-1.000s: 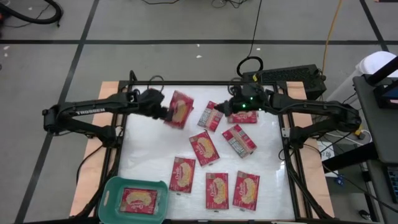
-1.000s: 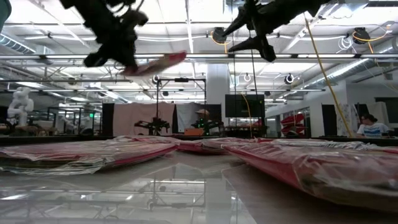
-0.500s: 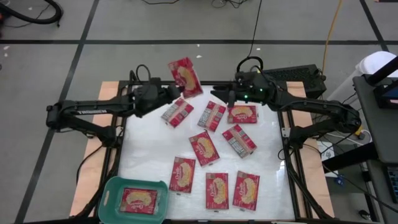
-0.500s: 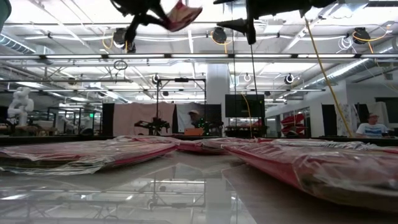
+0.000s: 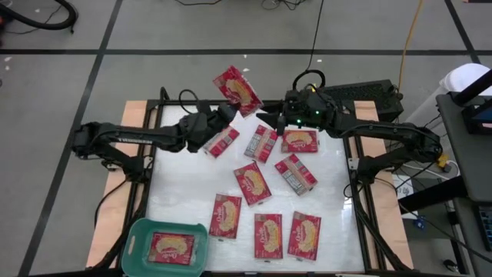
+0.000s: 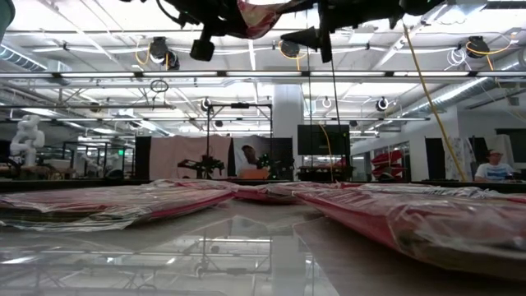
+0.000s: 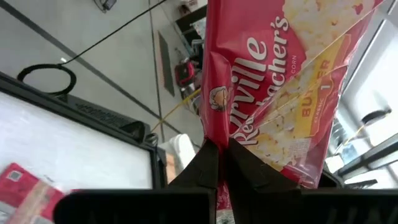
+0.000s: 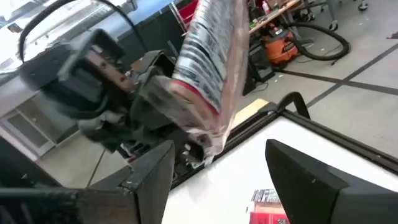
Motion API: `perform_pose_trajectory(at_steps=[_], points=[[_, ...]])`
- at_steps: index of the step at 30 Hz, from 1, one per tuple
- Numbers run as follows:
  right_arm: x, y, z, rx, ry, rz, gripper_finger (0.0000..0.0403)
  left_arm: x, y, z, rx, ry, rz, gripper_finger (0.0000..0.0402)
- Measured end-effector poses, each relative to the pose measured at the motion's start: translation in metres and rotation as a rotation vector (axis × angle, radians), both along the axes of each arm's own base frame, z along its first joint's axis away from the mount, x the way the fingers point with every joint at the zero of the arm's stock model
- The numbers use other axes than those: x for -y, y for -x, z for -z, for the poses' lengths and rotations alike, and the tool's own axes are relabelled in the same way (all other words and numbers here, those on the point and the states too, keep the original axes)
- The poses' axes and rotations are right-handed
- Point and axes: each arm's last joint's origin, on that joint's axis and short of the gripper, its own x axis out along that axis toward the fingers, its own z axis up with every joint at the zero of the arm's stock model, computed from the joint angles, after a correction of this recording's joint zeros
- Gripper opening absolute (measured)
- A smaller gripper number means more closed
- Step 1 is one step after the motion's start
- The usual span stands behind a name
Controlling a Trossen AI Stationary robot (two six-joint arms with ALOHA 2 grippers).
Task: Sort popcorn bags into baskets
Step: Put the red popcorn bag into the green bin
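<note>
Orange shop vacuum on floor; white table; seated person.

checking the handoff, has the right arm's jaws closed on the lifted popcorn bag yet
No: in the right wrist view the right gripper has its jaws spread apart short of the popcorn bag, which only the left gripper pinches.

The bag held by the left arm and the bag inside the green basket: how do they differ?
The held bag is pinched by the left gripper, raised above the table's far edge; the basket bag lies flat in the teal basket. The held bag is tilted; the basket bag lies lengthwise. Both are red with yellow fronts.
</note>
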Motion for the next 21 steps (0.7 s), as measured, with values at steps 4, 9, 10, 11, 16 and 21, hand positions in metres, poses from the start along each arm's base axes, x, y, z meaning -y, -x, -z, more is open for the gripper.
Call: perform_pose_trajectory(at_steps=[4,9,10,11,16,21], points=[[0.004,-0.010,0.003,0.062,0.006,0.006,0.0231,-0.001,-0.010,0.005,0.054,-0.004,-0.005,0.0011],[0.010,-0.015,0.004,0.130,-0.048,0.018,0.0200,-0.001,-0.015,0.007,0.081,-0.007,-0.006,0.0017],[0.011,-0.015,0.004,0.131,-0.056,0.024,0.0187,-0.001,-0.015,0.008,0.074,-0.012,-0.005,0.0017],[0.013,-0.015,0.005,0.130,-0.060,0.029,0.0173,-0.001,-0.015,0.008,0.066,-0.019,0.002,0.0017],[0.020,-0.012,0.004,0.139,-0.086,0.086,0.0075,-0.005,-0.016,0.007,0.030,-0.069,0.095,0.0022],[0.027,-0.009,0.005,0.128,-0.086,0.120,0.0011,-0.017,-0.012,0.004,0.019,-0.067,0.251,0.0077]])
